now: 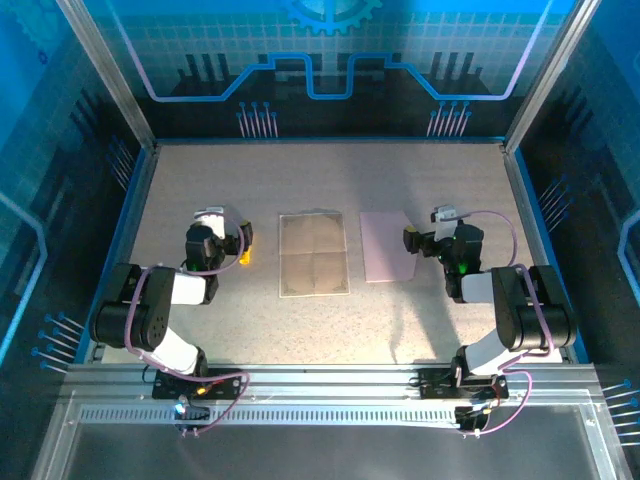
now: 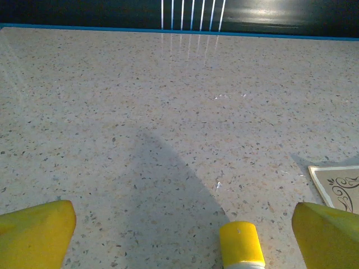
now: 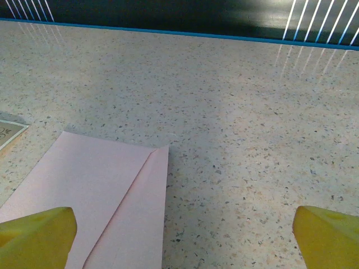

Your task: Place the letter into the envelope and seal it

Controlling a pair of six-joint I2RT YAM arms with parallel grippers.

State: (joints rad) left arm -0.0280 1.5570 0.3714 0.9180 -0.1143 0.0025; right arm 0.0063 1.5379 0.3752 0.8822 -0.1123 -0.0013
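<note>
Lying flat at mid-bench, long axis pointing away from the bases: letter [image 1: 313, 254], envelope [image 1: 388, 245] just beside it to the right. Flanked by left hand [image 2: 182, 232], fingers spread and empty above a yellow stick [image 2: 241, 245], and right hand [image 3: 182, 235], spread too, at envelope's right edge. Probably nearer the letter: left.

I see bright yellow, blunt wedge tips on the left fingers [image 2: 36, 232] and the right fingers [image 3: 36, 235]. Behind them, the left arm [image 1: 150, 320] and right arm [image 1: 515, 315] match: chunky black joint housings joined by white shell links. A lilac cable [image 1: 499, 219] loops along each arm, and a small green light [image 1: 462, 268] glows just behind the right fingers.
</note>
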